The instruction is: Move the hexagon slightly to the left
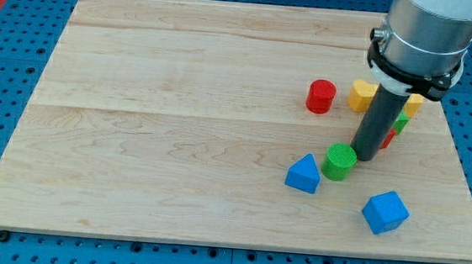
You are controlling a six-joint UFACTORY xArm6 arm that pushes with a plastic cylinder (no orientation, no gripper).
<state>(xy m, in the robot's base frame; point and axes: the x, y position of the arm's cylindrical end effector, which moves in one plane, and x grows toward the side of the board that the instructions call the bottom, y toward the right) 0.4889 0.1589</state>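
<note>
The yellow heart (360,95) lies on the wooden board (177,127) at the upper right, just right of a red cylinder (321,97). My dark rod comes down from the view's top right, and my tip (364,158) rests below the heart, against the right side of a green cylinder (340,161). The rod stands just right of and below the heart, and I cannot tell if it touches it.
A blue triangular block (304,174) lies left of the green cylinder. A blue cube (385,212) lies at the lower right. Behind the rod, partly hidden, are a second yellow block (414,103), a green block (401,124) and a red block (388,140).
</note>
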